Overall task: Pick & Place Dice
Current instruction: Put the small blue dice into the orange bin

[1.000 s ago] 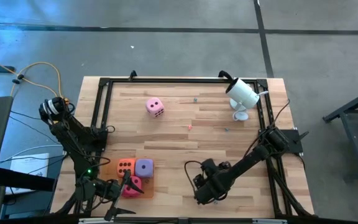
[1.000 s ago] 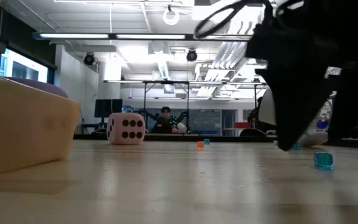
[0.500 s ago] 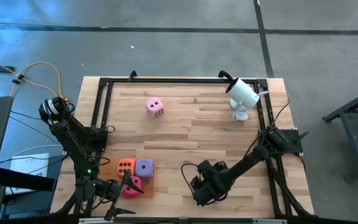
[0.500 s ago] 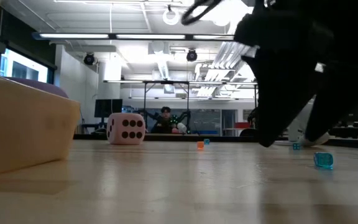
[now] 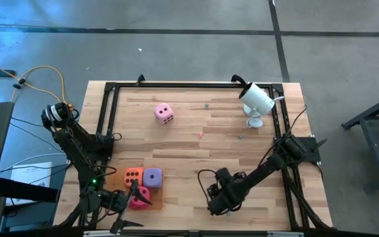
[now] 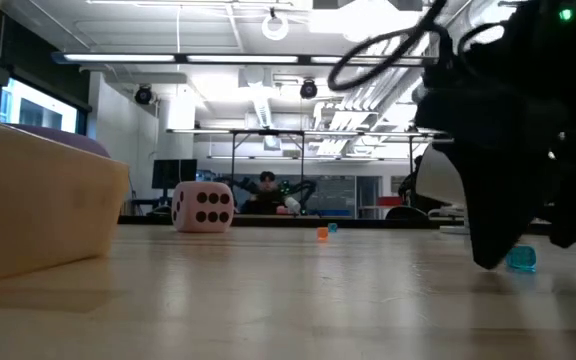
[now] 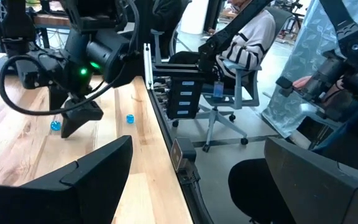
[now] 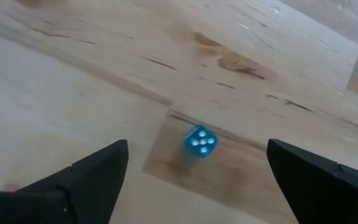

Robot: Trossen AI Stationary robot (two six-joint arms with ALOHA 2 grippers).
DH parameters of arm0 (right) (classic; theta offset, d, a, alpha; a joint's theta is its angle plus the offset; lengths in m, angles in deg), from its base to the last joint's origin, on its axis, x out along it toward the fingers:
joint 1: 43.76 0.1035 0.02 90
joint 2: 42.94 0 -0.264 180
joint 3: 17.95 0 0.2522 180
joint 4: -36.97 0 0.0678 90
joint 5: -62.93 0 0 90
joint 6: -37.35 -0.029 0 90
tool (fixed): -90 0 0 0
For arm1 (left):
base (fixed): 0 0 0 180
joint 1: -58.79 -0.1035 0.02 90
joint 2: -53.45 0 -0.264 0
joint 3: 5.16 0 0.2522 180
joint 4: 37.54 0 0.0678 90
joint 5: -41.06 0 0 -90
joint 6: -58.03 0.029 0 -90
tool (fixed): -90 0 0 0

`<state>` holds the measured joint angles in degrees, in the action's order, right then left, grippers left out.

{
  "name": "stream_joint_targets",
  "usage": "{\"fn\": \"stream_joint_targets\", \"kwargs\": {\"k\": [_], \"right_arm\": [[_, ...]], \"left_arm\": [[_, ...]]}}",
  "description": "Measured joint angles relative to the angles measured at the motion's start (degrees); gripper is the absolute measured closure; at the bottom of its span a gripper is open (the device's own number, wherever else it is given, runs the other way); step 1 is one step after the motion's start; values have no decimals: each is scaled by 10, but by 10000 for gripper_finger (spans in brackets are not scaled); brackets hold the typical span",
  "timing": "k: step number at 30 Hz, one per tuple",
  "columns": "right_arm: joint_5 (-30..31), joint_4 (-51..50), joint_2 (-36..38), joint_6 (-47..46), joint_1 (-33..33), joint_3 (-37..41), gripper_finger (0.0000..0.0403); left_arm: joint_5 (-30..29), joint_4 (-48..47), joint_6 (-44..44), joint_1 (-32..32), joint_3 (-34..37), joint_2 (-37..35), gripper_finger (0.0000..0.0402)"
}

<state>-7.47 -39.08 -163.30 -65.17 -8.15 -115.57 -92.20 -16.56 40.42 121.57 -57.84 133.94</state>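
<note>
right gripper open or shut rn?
Open. In the right wrist view the right gripper has its two fingers spread wide, a small blue die on the table between them.

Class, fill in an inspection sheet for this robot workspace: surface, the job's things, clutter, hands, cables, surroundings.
Surface: wooden table inside a black frame.
Job's things: light pink die alone at the far side; orange die, purple die and magenta die grouped on the orange tray at the near left.
Clutter: small blue die under the right hand; tiny coloured bits mid-table; white mug on a stand at the far right corner.
Hands: right hand open, low above the blue die; left hand open, by the tray.
Cables: yellow cable on the floor at left.
Surroundings: seated person, office chairs, lab room.
</note>
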Motion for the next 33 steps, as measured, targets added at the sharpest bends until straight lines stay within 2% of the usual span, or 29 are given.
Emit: {"fn": "stream_joint_targets", "kwargs": {"k": [6, 33], "right_arm": [[0, 45, 3, 1, -1, 28, 75], [14, 45, 1, 26, -5, 30, 261]], "left_arm": [[0, 0, 0, 0, 0, 0, 47], [0, -2, 0, 0, 0, 0, 47]]}}
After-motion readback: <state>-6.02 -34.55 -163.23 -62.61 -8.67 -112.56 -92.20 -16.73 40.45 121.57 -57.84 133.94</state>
